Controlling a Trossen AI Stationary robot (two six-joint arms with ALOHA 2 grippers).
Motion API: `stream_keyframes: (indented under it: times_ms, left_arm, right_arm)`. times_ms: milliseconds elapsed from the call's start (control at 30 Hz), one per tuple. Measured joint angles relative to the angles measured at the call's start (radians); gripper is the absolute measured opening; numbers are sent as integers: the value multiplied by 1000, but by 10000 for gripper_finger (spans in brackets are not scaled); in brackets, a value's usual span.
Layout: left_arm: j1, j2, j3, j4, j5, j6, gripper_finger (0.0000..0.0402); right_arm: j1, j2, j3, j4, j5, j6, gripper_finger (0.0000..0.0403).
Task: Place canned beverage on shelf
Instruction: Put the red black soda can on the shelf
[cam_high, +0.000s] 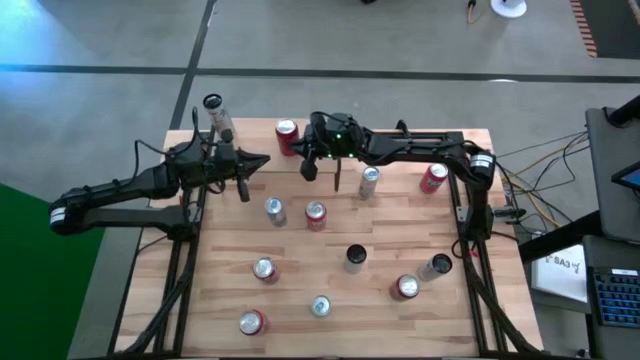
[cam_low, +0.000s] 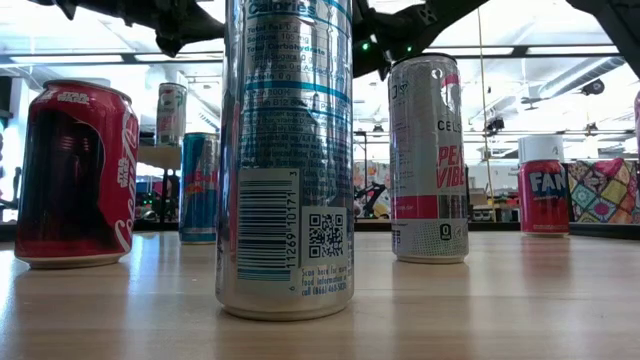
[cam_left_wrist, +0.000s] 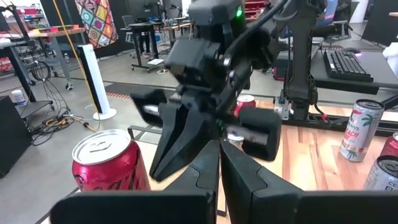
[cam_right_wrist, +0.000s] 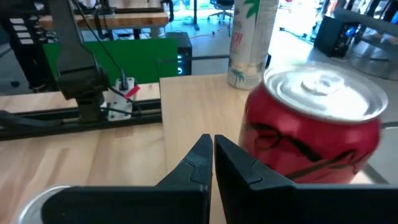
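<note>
- The left gripper (cam_high: 243, 192) of the dark left arm hung over the far left part of the butcher-block wooden table (cam_high: 440, 305), its two dark fingers (cam_left_wrist: 239, 171) pressed together on nothing.
- The right gripper (cam_high: 310, 170) reached in from the other side toward the far middle; its jaws were likewise closed and empty.
- A red soda can with a silver top (cam_high: 287, 134) stood just beside the right gripper's closed fingertips (cam_right_wrist: 200, 155), not touching them.
- The small light-wood shelf with thin black uprights (cam_high: 205, 140) sat beyond the left jaws, a tall pale slim can (cam_high: 216, 115) standing on it.
- Other cans stood scattered on the table, well apart from both jaws.
</note>
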Motion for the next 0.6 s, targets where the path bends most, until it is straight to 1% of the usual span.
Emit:
stream_keyframes:
  times_ms: [67, 167, 267, 600]
  left_arm:
    - [0, 0, -2, 8, 7, 0, 0]
    - [0, 0, -3, 11, 8, 0, 0]
    - [0, 5, -4, 11, 8, 0, 0]
    - [0, 41, -4, 57, 8, 23, 0]
  right_arm:
    - [0, 15, 0, 19, 2, 8, 9]
    - [0, 24, 0, 27, 52, 5, 9]
    - [0, 23, 0, 32, 77, -10, 9]
    - [-11, 23, 0, 32, 79, -22, 9]
